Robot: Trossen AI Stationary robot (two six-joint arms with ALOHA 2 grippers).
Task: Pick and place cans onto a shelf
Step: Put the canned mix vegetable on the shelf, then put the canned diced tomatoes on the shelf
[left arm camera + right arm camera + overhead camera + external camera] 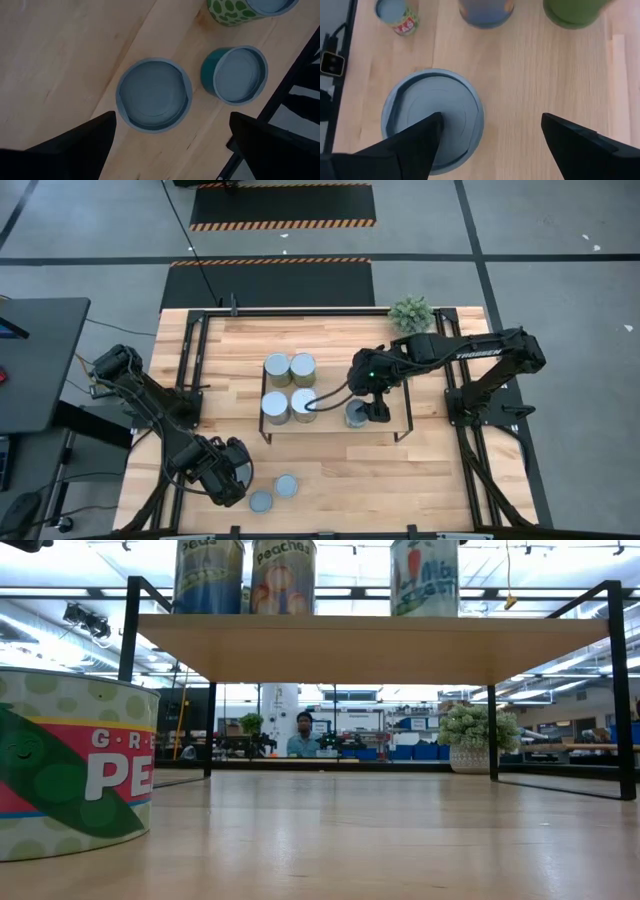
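Note:
The shelf (370,648) stands mid-table. Four cans (290,387) cluster on its left part, and one blue-grey-topped can (355,416) stands alone further right. My right gripper (376,412) hovers open just right of that lone can (432,122). One finger overlaps the can's top in the right wrist view, and the gap lies beside the can. My left gripper (243,480) hangs open over the table's near left, above a blue-grey-topped can (154,95). A teal-sided can (235,75) and a green-spotted one (235,12) stand upright beside it.
A large green peas can (70,775) stands on the tabletop close to the low camera. A small potted plant (412,312) sits at the far right of the table. Black rod frames (615,690) hold up the shelf's ends. A person (303,735) sits far behind.

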